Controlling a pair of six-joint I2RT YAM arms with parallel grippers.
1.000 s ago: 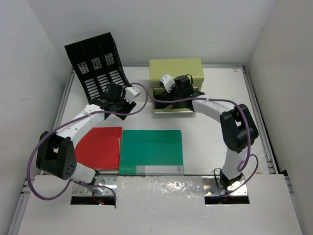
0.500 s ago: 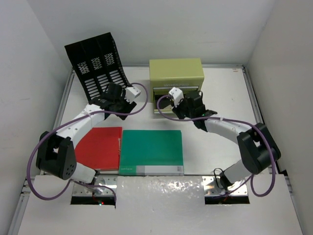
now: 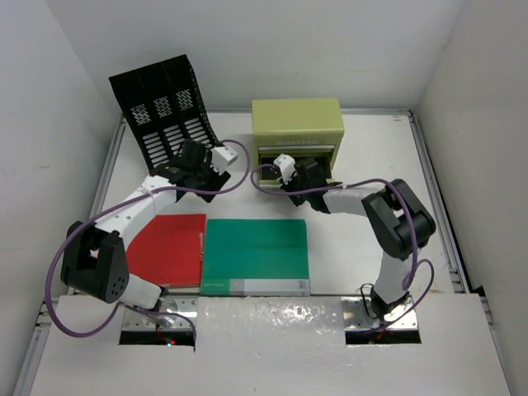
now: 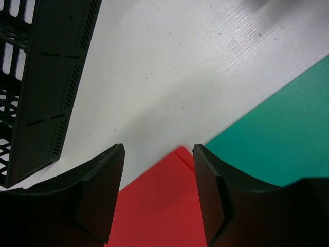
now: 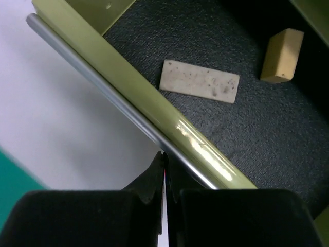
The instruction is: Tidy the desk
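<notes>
Lying flat near the front of the white surface [image 3: 338, 247], which is carrying everything: a green folder [image 3: 256, 256], with a red folder [image 3: 169, 247] touching its left side. The left claw [image 4: 158, 154] is hovering over the red folder's far corner, jaws apart and empty. The right claw [image 5: 164, 160] is pressing its fingers together, tips at the open drawer's grey front rail [image 5: 118, 105]. A beige slab [image 5: 199, 81] and a tan block [image 5: 281, 55] are lying inside. An olive drawer box [image 3: 297, 122] and a black mesh rack [image 3: 165, 107] are standing farthest back.
</notes>
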